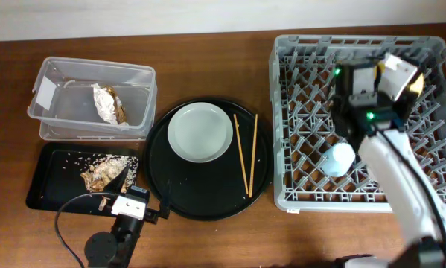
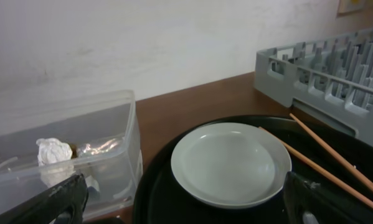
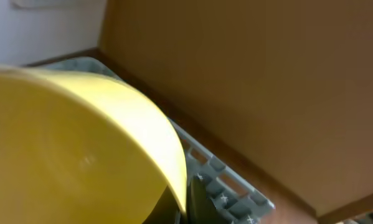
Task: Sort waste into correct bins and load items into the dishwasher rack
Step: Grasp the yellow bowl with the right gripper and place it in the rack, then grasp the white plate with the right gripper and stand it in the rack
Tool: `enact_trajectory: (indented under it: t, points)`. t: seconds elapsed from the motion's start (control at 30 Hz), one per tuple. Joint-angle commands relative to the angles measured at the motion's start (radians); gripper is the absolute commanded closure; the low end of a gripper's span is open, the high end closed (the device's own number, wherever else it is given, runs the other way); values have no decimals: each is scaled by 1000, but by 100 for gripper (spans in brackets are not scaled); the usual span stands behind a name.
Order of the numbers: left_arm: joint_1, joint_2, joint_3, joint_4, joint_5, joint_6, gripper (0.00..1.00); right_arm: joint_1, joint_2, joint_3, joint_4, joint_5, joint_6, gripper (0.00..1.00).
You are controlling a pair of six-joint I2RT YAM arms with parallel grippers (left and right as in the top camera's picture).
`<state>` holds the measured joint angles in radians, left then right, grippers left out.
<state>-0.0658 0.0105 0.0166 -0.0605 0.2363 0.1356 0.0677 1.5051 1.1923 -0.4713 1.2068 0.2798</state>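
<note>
My right gripper (image 1: 398, 79) is shut on the small yellow bowl (image 3: 68, 143) and holds it tilted over the far right part of the grey dishwasher rack (image 1: 297, 195). A light-blue cup (image 1: 338, 158) lies in the rack. My left gripper (image 1: 137, 192) is open and empty at the near left edge of the round black tray, facing the pale plate (image 2: 230, 162). The plate (image 1: 199, 132) and the chopsticks (image 1: 246, 152) lie on that tray. The wrapper (image 1: 107, 103) is in the clear tub (image 1: 51, 123). Food scraps (image 1: 103, 171) lie in the shallow black tray (image 1: 48, 186). The pink cup is not in view.
The large round black tray (image 1: 208, 202) sits between the two bins and the rack. The rack's corner (image 2: 335, 68) stands just right of the chopsticks (image 2: 323, 155). The tub (image 2: 111, 124) with the wrapper (image 2: 54, 151) is left of the plate. A cable loops near the left arm's base (image 1: 62, 234).
</note>
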Motion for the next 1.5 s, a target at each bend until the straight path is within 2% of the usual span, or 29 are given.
enact_trajectory:
  t: [0.0,0.07,0.1,0.33,0.37,0.43,0.53,0.6,0.67,0.7,0.77,0.83,0.87,0.97,1.03,1.17,1.3,1.33,1.4,1.43,1.47]
  points:
    - [4,-4,-8,3,11,12,1,-74,142,4,177,29,-342,96]
    - [4,-4,-8,3,11,12,1,-87,252,4,315,29,-492,96]
    - [4,-4,-8,3,11,12,1,-82,287,4,339,29,-515,96]
    - [4,-4,-8,3,11,12,0,52,355,3,248,36,-515,96]
    - [4,-4,-8,3,11,12,1,80,355,3,209,36,-510,84]
    - [4,-4,-8,3,11,12,1,125,355,3,131,37,-508,69]
    - [4,-4,-8,3,11,12,1,184,330,8,100,107,-457,34]
    - [4,-4,-8,3,11,12,1,231,270,23,98,89,-455,30]
    - [4,-4,-8,3,11,12,1,287,175,75,-26,-151,-432,29]
    - [4,-4,-8,3,11,12,1,307,137,121,-137,-342,-365,28]
    - [4,-4,-8,3,11,12,1,327,93,237,-363,-906,-183,24]
    - [4,-4,-8,3,11,12,1,348,95,268,-414,-1531,-27,25]
    - [4,-4,-8,3,11,12,1,378,109,259,-399,-1604,35,24]
    - [4,-4,-8,3,11,12,1,501,223,208,-353,-1351,410,29]
    - [4,-4,-8,3,11,12,1,509,289,208,-322,-1337,465,29]
    - [4,-4,-8,3,11,12,1,509,473,208,-231,-1337,597,40]
    - [4,-4,-8,3,11,12,1,509,590,208,-178,-1356,694,44]
    - [4,-4,-8,3,11,12,1,511,616,208,-171,-1374,698,54]
    - [4,-4,-8,3,11,12,1,515,627,208,-176,-1390,697,88]
    - [4,-4,-8,3,11,12,1,515,614,208,-187,-1389,697,94]
    - [4,-4,-8,3,11,12,1,514,601,208,-196,-1388,694,96]
